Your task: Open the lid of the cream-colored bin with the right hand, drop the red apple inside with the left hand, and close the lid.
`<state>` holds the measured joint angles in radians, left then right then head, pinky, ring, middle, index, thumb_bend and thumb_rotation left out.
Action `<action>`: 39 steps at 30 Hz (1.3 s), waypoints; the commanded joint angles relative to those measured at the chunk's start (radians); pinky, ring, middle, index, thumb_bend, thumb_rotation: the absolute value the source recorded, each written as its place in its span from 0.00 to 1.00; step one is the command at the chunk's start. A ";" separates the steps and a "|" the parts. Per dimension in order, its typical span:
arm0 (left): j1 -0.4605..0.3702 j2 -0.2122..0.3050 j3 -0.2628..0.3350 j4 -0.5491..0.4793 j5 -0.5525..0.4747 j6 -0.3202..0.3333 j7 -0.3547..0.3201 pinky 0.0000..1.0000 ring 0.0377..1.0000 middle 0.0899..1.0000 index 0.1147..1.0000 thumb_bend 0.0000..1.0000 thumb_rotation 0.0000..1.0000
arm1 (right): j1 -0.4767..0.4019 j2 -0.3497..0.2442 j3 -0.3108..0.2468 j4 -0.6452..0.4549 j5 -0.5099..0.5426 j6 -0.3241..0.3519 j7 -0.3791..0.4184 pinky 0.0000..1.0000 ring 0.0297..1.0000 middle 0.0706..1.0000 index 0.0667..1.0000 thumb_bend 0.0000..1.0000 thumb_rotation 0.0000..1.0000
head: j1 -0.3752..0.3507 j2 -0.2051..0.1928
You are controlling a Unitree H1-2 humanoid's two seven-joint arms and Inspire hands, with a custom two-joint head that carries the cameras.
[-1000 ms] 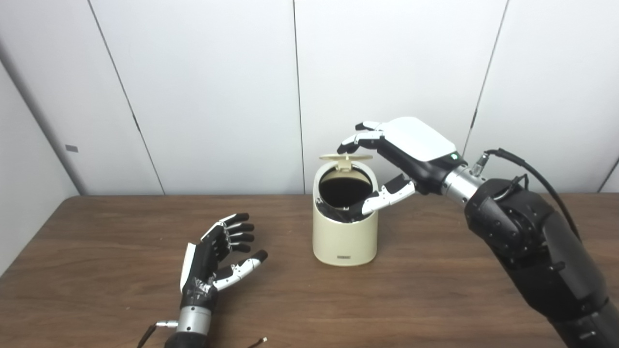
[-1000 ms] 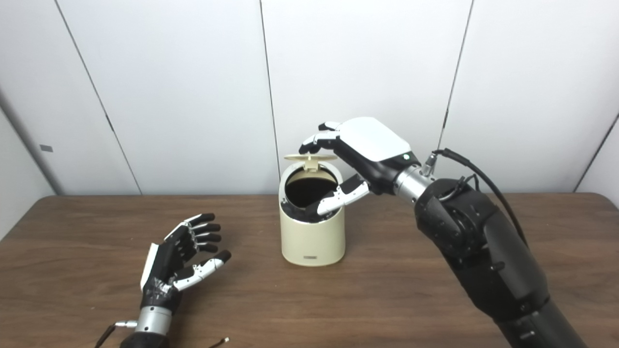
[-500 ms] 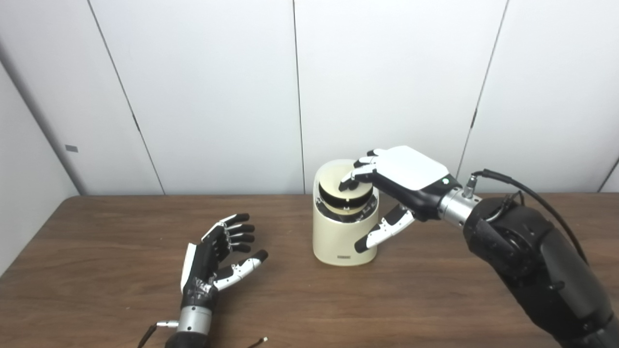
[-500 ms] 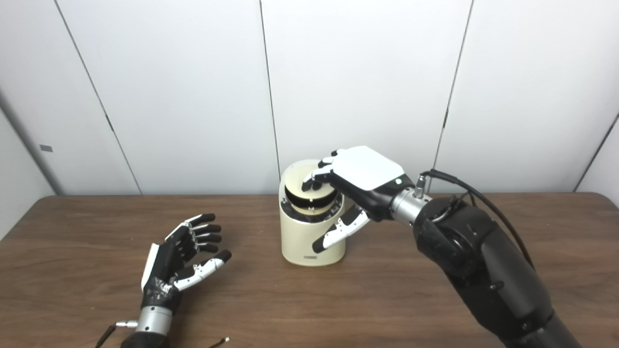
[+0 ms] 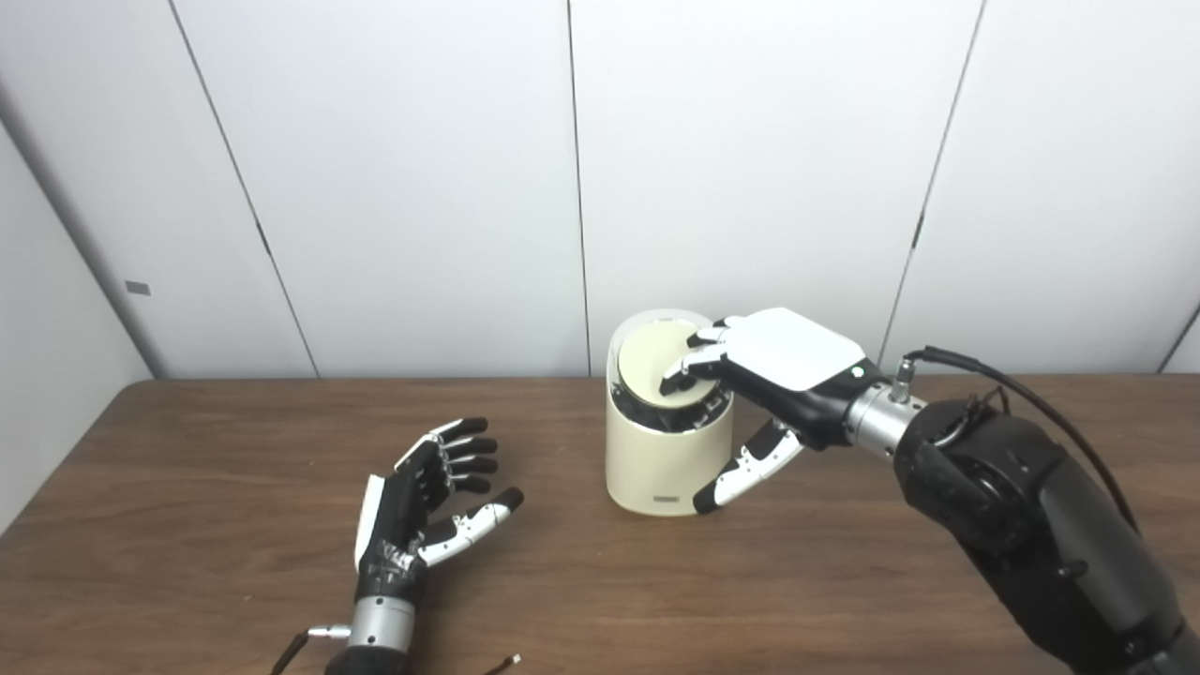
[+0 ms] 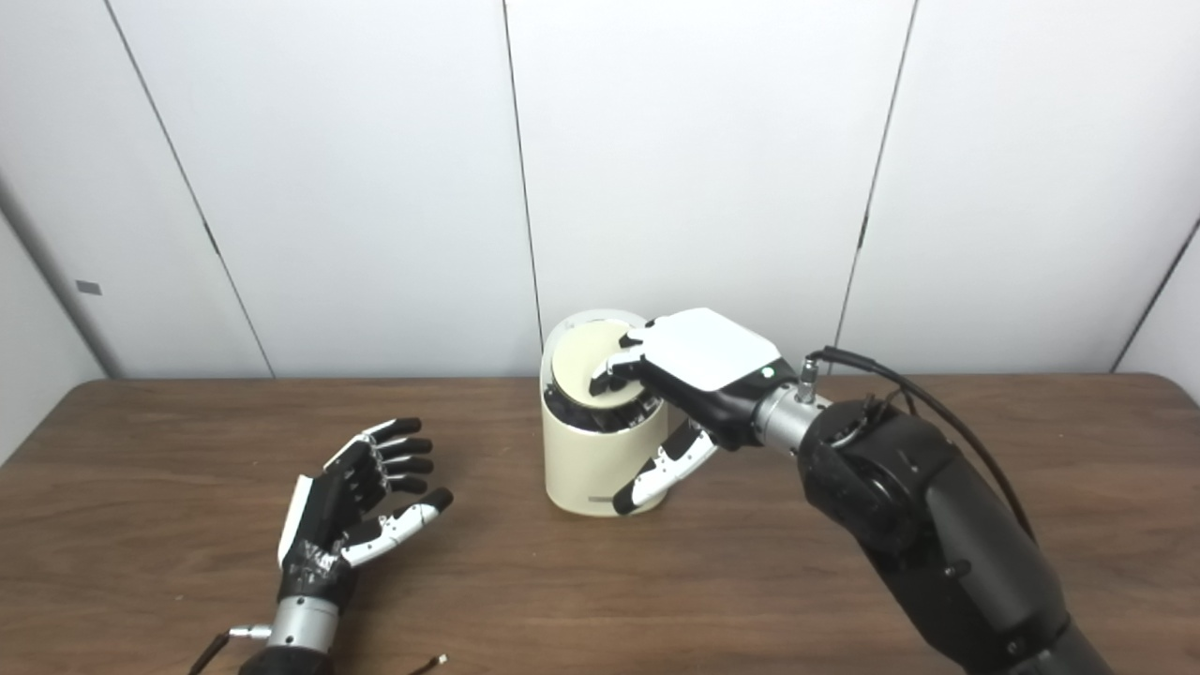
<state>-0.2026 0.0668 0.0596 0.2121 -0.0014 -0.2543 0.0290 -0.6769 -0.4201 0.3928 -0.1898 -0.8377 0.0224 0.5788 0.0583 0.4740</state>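
The bin (image 5: 667, 459) stands on the brown bench (image 5: 187, 562), near the back wall. It is a round, cream tub with smooth, shiny sides that look like hard plastic. It looks light and a bit slippery, so a hard push from the side could make it slide or tip. Its lid (image 5: 656, 364) is a flat, round, cream disc set inside a dark ring at the top. The lid is down and slopes a little toward the front, though it is hard to tell if it has clicked shut. The right robot hand (image 5: 764, 384) lies over the top of the bin, with its fingertips (image 5: 677, 377) pressing on the lid and its thumb (image 5: 750, 467) hanging down beside the bin's right side. It grips nothing; its fingers are just bent on the lid. The best place to work the lid seems to be its flat top, pushing straight down and softly. The left robot hand (image 5: 427, 502) rests low over the bench, well apart from the bin, with its palm facing sideways toward the bin, fingers spread and nothing in it. No red apple can be seen anywhere; it may be inside the bin, but the lid hides that. The bench is dark wood with a fine grain.
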 commanded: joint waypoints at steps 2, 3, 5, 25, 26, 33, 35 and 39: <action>0.041 -0.025 -0.014 0.015 0.006 0.001 0.003 0.57 0.62 0.65 0.71 0.67 0.00 | -0.020 0.000 0.012 0.007 -0.017 -0.034 -0.011 0.94 0.92 0.73 0.75 0.80 0.55 | 0.003 0.006; 0.041 -0.025 -0.015 0.013 0.007 0.002 0.003 0.57 0.62 0.65 0.71 0.67 0.00 | -0.020 -0.002 0.018 0.010 -0.025 -0.043 -0.013 0.94 0.92 0.73 0.75 0.80 0.56 | 0.003 0.006; 0.042 -0.025 -0.016 0.011 0.007 0.003 0.003 0.56 0.62 0.65 0.71 0.67 0.01 | -0.021 -0.009 0.032 0.015 -0.046 -0.065 -0.008 0.95 0.93 0.74 0.76 0.79 0.57 | 0.006 0.007; 0.052 -0.028 -0.014 -0.018 -0.002 0.027 -0.004 0.57 0.63 0.65 0.70 0.67 0.00 | 0.024 0.025 -0.091 -0.038 -0.012 -0.053 -0.096 0.92 0.89 0.73 0.75 0.72 0.47 | 0.010 0.016; 0.053 -0.029 -0.014 -0.018 -0.001 0.026 -0.004 0.57 0.63 0.65 0.70 0.67 0.00 | 0.032 0.036 -0.117 -0.045 0.004 -0.036 -0.102 0.91 0.88 0.74 0.75 0.72 0.47 | 0.008 0.014; 0.054 -0.027 -0.015 -0.022 0.004 0.027 -0.003 0.56 0.62 0.65 0.70 0.67 0.02 | 0.106 0.089 -0.275 -0.050 0.131 0.042 -0.191 0.71 0.86 0.87 0.89 0.76 0.40 | 0.006 0.014; 0.054 -0.026 -0.015 -0.022 0.003 0.026 -0.005 0.55 0.62 0.65 0.70 0.68 0.03 | 0.131 0.097 -0.307 -0.037 0.183 0.070 -0.198 0.70 0.86 0.90 0.92 0.77 0.36 | 0.005 0.013; 0.053 -0.023 -0.015 -0.018 -0.002 0.021 -0.010 0.56 0.62 0.65 0.70 0.68 0.03 | 0.192 0.096 -0.343 -0.009 0.274 0.107 -0.208 0.73 0.89 0.93 0.95 0.83 0.30 | 0.001 0.005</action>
<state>-0.1839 0.0515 0.0527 0.1776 -0.0015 -0.2179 0.0243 -0.4684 -0.3187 0.0618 -0.1934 -0.5935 0.1234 0.3956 0.0583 0.4786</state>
